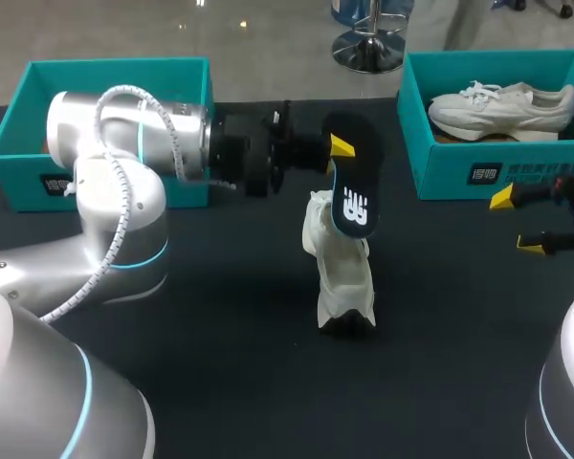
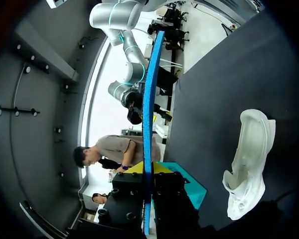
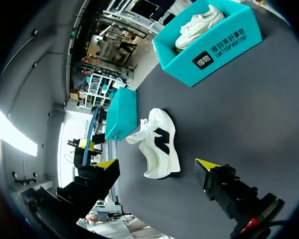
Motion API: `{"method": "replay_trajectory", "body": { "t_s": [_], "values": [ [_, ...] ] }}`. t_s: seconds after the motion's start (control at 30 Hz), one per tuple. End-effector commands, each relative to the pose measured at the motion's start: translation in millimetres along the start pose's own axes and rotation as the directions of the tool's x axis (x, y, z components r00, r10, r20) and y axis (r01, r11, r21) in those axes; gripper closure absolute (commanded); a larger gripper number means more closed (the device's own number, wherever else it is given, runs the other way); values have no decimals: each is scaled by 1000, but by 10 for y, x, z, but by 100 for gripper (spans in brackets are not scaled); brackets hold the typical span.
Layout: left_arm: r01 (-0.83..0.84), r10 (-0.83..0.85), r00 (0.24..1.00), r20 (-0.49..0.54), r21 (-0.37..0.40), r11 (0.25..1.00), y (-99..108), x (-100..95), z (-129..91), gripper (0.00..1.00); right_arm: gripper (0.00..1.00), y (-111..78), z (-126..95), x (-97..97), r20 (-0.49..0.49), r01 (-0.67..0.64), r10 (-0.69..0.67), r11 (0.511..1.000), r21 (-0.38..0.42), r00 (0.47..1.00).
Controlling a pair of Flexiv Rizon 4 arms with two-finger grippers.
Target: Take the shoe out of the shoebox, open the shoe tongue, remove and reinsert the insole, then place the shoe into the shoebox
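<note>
Left gripper (image 1: 344,153): clamped on the dark insole (image 1: 352,191), which is held just above the white shoe (image 1: 342,277). Shoe is set on the black table (image 1: 220,335), mid-table. Right gripper (image 1: 517,222): fingers spread, nothing held, positioned just beside the right shoebox (image 1: 440,163) (a second sneaker (image 1: 502,105) is seen inside).

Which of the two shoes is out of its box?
The white shoe at mid-table, near the insole in the left gripper; the other shoe lies inside the right shoebox.
</note>
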State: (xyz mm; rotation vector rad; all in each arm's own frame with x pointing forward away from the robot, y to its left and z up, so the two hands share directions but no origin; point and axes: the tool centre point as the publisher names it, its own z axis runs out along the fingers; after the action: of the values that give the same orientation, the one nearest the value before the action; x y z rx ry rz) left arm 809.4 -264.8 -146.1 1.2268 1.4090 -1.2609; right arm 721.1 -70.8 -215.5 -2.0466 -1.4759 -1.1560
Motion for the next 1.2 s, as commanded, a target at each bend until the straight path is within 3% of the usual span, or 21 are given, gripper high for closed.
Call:
{"method": "replay_trajectory", "body": {
  "t_s": [0.03,0.2,0.97,1.2],
  "values": [
    [-2,2,1000,-1,3,1000,0,-6,18,100,0,18,-44,-26,1,11,-11,999,37,1000],
    [-2,2,1000,-2,5,1000,-10,0,11,100,0,41,-68,-60,-19,14,-12,997,77,1000],
    [-2,2,1000,-1,26,1000,-60,-7,6,100,0,109,-103,-97,-17,0,1,999,52,1000],
    [105,-104,994,-27,61,993,-218,-22,-30,100,0,109,-103,-97,-17,0,1,999,52,1000]
  ]
}}
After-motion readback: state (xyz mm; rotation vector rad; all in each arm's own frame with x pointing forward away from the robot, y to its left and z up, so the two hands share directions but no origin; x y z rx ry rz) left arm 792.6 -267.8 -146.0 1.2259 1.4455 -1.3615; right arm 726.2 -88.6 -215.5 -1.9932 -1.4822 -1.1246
